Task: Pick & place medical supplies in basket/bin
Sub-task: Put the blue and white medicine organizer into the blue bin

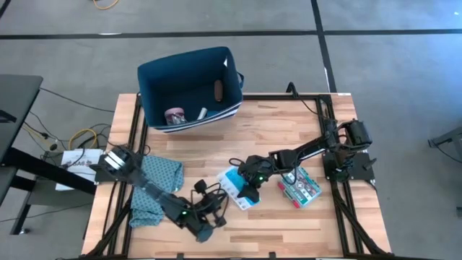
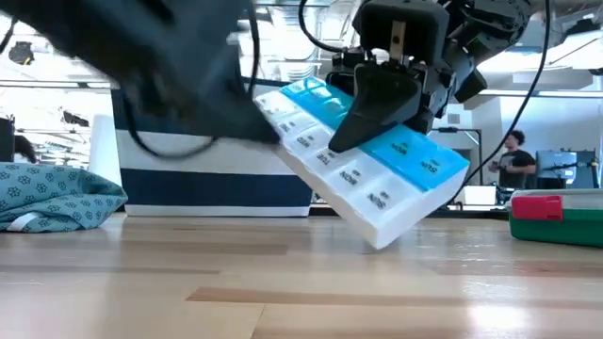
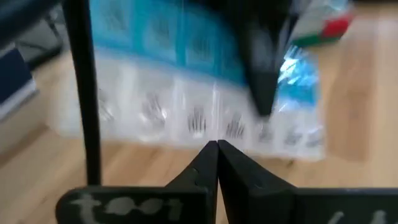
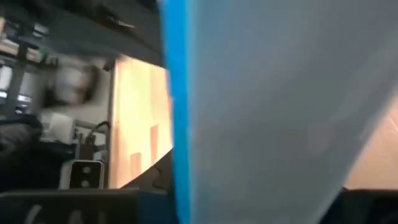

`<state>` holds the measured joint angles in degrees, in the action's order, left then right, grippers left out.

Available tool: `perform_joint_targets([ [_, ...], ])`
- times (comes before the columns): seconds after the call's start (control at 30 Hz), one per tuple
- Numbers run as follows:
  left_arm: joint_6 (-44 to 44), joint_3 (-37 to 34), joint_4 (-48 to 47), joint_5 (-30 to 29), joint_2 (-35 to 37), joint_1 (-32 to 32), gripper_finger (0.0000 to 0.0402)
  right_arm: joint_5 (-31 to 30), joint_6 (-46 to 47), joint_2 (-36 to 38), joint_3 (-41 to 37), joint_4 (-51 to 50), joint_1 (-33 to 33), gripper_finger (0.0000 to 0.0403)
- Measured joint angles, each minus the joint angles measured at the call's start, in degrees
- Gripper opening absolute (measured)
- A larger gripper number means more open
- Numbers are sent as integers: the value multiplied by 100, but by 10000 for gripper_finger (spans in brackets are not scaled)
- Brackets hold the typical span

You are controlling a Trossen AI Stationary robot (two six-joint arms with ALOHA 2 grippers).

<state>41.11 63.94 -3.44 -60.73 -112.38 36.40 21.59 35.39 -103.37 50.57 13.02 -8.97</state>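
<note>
The right tool (image 1: 249, 189) is clamped on the pill organiser (image 1: 237, 186), near the front middle of the bench (image 1: 289, 130). In the low view the organiser (image 2: 367, 165) hangs tilted, its far end high and its near lower corner just above or barely at the wood; I cannot tell whether it touches. The right tool (image 2: 377, 113) grips it from above, dark fingers (image 2: 372, 108) across its blue lid. The left tool (image 1: 206, 230) sits at the front edge of the bench, just left of the organiser and apart from it; in the left wrist view its fingertips (image 3: 208, 163) are pressed together, holding nothing, with the organiser (image 3: 199, 87) straight ahead. The flat box (image 1: 301, 188) lies on the bench to the right of the organiser, near it but not touching; the low view shows it (image 2: 556, 217) flat on the wood at the right edge. The bin (image 1: 155, 108) stands at the back left of the bench, open side up. Inside it lie the pink roll (image 1: 175, 115), the white stick (image 1: 203, 113) just beside that, and the brown block (image 1: 219, 89) farther back. The cloth (image 1: 155, 184) lies crumpled at the front left, under the left arm. In the right wrist view the organiser (image 4: 267, 112) fills most of the picture. A person (image 2: 513, 160) stands in the room behind.
</note>
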Motion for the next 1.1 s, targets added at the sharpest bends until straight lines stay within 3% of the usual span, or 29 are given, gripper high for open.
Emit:
perform_joint_targets([
  [0.23,117,1,-1358,-556,1271,372,0,-299,-237,321,-7,399,42,147],
  [0.33,39,3,-1840,-952,1894,481,0,-654,-676,769,-9,812,119,159],
  [0.47,-384,1,-2102,-1366,2597,516,0,-1071,-1645,1613,186,999,447,140],
  [0.67,-1210,1,-2109,-1866,3373,469,0,-2660,-3402,2304,1424,1063,1283,135],
  [0.77,-1650,1,-2107,-2129,3679,457,0,-3217,-4033,2046,2245,899,1752,148],
  [0.87,-2117,1,-2108,-2412,3955,431,0,-3222,-4237,1525,3094,289,2204,148],
  [1.1,-2757,-4,-2111,-2568,4483,431,0,-3186,-4227,-431,4706,-1084,2943,133],
])
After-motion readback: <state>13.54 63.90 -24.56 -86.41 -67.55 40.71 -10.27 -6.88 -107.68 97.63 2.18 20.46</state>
